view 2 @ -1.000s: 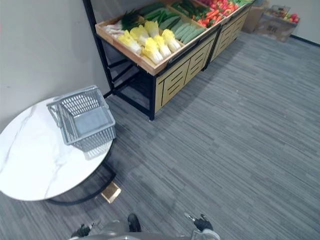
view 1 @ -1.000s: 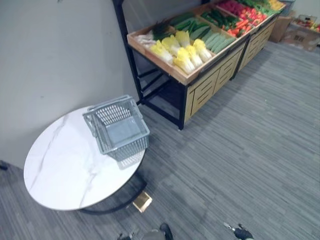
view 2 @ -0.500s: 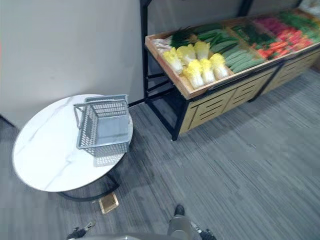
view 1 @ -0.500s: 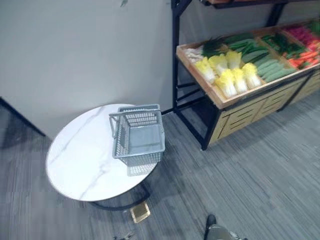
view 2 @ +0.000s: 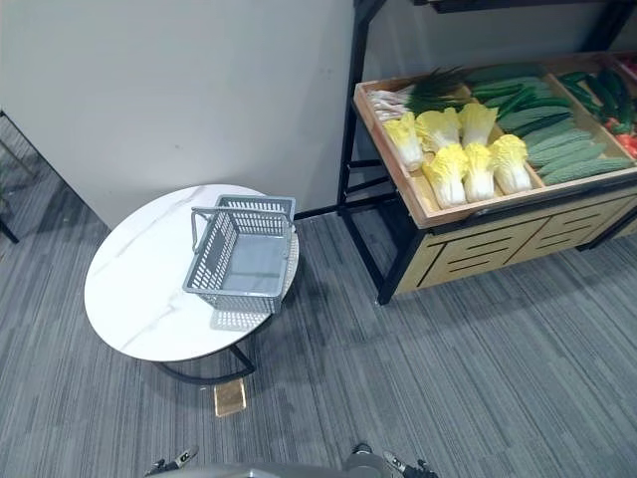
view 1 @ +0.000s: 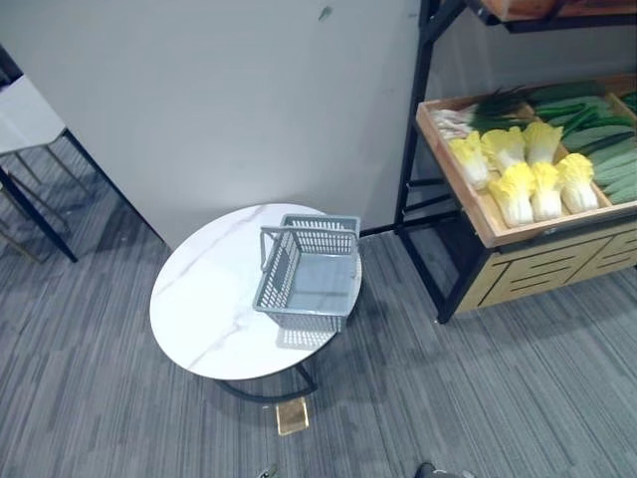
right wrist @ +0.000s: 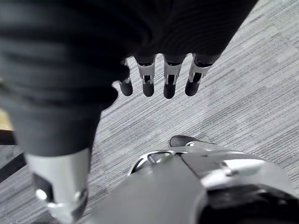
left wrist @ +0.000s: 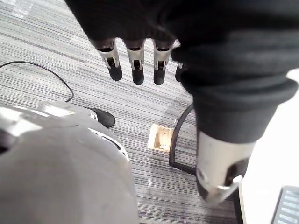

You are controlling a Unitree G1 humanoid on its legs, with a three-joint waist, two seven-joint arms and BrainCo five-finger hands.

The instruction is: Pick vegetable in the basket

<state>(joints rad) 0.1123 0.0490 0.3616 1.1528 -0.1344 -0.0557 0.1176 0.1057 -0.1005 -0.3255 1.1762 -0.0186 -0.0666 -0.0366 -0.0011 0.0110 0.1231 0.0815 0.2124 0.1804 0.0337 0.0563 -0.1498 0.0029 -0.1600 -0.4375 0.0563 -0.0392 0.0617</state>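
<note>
Cucumbers [view 1: 619,169] and stand [view 1: 542,271] cut by right edge, white desk [view 1: 22,112] cut at left

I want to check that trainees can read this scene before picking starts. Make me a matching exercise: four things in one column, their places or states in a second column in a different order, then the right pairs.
Things
1. grey basket
2. yellow cabbages
3. small brass-coloured plate
4. left hand

Places or states
A. in the wooden display stand
B. on the round marble table
C. hanging open above the carpet, holding nothing
D. on the carpet by the table's base

Pairs: 1-B, 2-A, 3-D, 4-C
</note>
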